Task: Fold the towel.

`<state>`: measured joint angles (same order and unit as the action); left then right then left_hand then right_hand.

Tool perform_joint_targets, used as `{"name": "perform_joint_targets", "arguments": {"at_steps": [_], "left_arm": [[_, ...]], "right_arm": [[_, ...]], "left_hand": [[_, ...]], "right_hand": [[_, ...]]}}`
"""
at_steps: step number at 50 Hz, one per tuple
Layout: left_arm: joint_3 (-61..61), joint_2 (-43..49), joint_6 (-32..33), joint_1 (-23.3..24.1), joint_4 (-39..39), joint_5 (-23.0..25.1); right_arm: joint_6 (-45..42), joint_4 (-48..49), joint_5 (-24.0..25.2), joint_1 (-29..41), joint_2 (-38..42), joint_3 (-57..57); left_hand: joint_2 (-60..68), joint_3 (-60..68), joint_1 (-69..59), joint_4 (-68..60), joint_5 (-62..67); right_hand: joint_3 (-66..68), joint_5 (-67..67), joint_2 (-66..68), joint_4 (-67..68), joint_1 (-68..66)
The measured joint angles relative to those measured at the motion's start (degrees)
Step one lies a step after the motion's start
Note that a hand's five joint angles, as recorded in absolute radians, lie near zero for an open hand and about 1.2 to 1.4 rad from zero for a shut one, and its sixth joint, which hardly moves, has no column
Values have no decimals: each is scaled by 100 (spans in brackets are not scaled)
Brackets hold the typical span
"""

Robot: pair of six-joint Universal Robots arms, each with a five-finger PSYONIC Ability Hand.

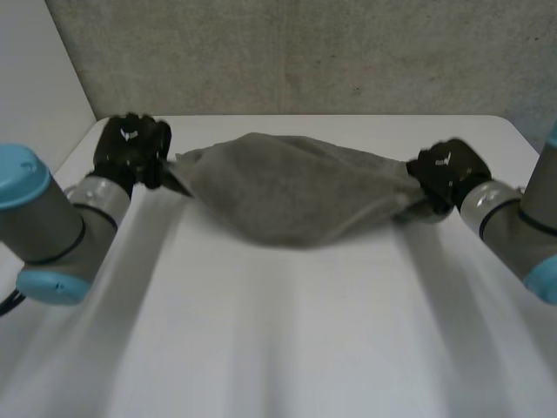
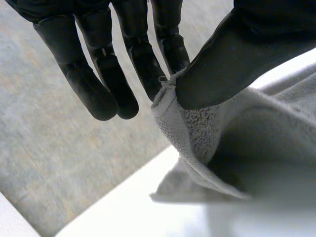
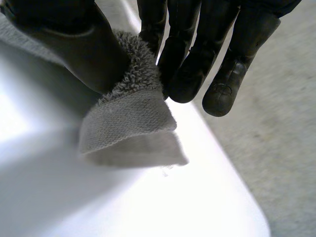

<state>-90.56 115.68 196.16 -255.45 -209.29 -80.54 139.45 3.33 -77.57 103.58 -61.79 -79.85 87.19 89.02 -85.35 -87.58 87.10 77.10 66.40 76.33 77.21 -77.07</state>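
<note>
Holding grey towel (image 1: 296,200) stretched over table (image 1: 287,348) — left hand (image 1: 130,148), right hand (image 1: 446,174) each thumb-pinch one end. Fold mid-carry, I judge; next needs level lowering.

The grey terry towel (image 1: 287,196) hangs stretched crosswise over the far part of the white desk (image 1: 287,331). Its two ends are raised and bunched to narrow tips, while the wide middle sags low.

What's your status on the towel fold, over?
Left hand pinching one end of towel, right hand pinching the other. Towel stretched between them, middle sagging. Nothing in the way on white table.
</note>
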Motion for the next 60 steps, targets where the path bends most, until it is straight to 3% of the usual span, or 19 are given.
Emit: {"name": "perform_joint_targets", "arguments": {"at_steps": [8,15,22,31,39,48,60], "left_arm": [[-999,-830,630,-268,34,111],[-1544,-2091,681,-649,209,369],[-1774,-3456,420,-1073,839,697],[-2013,-3897,140,-1309,1441,1065],[-2198,-2966,166,-1275,1420,1152],[-1446,-1131,469,-1184,1376,1057],[570,789,753,-807,1383,287]], "right_arm": [[-166,-1,-16,-139,-660,-820],[-143,-155,132,-474,-1752,-1350],[-167,-1171,532,-919,-2859,-1455],[-487,-2311,1178,-1464,-3323,-1264],[-712,-2446,1457,-1618,-2556,-1221],[-552,-2331,1332,-1572,-903,-617],[279,-1252,528,-1125,619,368]], "left_hand": [[21,1,0,0,0],[21,2,0,0,0],[20,2,0,0,0],[20,2,0,0,0],[21,2,0,0,0],[21,3,0,0,0],[21,7,0,0,0]], "right_hand": [[0,0,0,0,0],[0,0,0,0,0],[0,0,0,0,0],[0,0,0,0,2],[0,0,0,0,3],[0,0,0,0,3],[0,1,0,0,4]]}}
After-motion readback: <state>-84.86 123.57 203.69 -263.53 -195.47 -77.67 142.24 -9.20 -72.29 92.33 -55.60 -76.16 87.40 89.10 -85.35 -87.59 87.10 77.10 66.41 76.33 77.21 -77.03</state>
